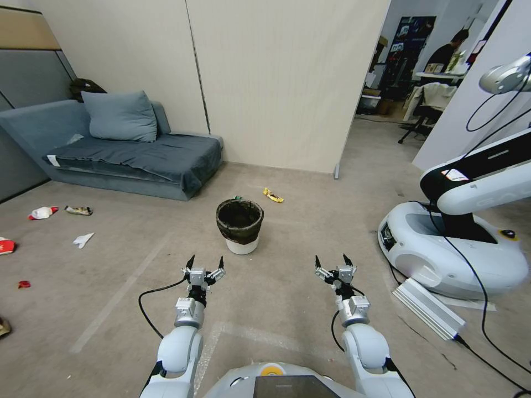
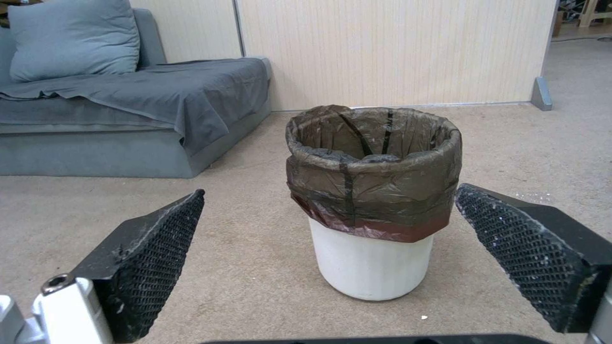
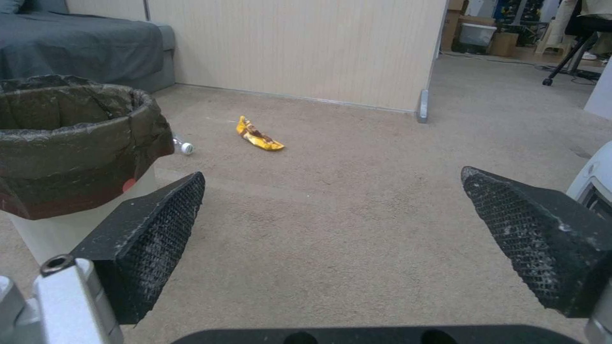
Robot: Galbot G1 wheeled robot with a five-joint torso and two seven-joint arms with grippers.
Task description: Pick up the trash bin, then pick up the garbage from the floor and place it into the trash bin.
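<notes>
On the carpet ahead of both arms, trash bin (image 1: 239, 226) upright near a grey sofa (image 1: 133, 155), left gripper (image 1: 205, 263) and right gripper (image 1: 333, 261) spread wide, holding nothing, yellow wrapper (image 1: 273, 195) beyond the bin, more garbage (image 1: 83, 239) scattered far left.

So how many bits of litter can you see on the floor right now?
7: yellow wrapper and a small bottle behind the trash bin; left of it, red-and-white packet, dark wrapper, white paper, red scrap, another packet at the edge. More may lie out of frame.
</notes>
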